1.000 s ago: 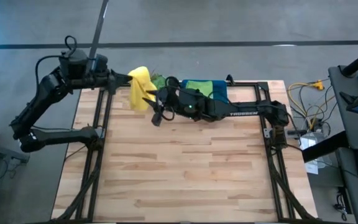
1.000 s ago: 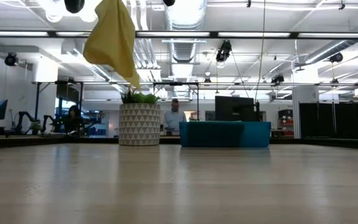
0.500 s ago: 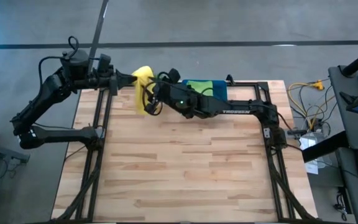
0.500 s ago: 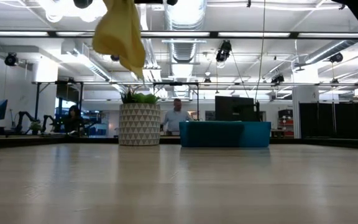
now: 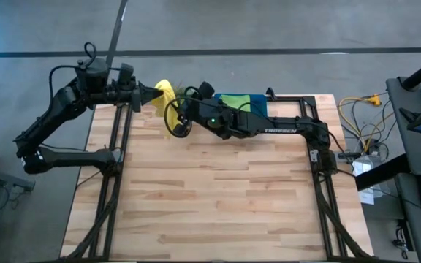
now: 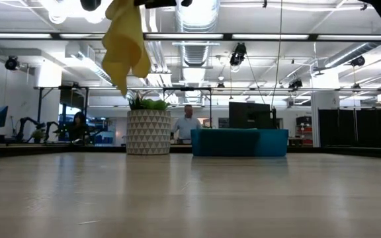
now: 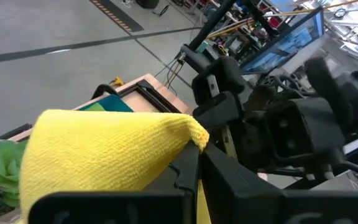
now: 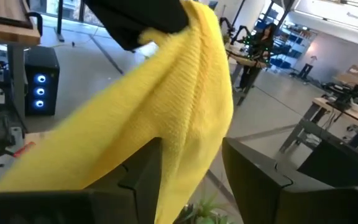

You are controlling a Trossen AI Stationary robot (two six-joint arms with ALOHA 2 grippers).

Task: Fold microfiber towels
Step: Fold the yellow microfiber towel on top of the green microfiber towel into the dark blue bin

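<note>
- My left pincer (image 5: 154, 96) is clamped on a corner of the yellow towel (image 5: 168, 107), which hangs in the air above the desk's (image 5: 218, 197) far edge.
- My right pincer (image 8: 191, 180) is beside it, fingers (image 8: 143, 177) parted around the hanging cloth but not gripping.
- Risk: closing on a bunched fold rather than an edge, so the towel spreads crooked.
- Risk: pulling apart too hard could tug the corner from my left pincer.
- The other towels (image 5: 241, 103) lie stacked behind my right pincer.

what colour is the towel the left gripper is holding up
Yellow. The towel shows best in the right wrist view, pinched by the left gripper.
</note>
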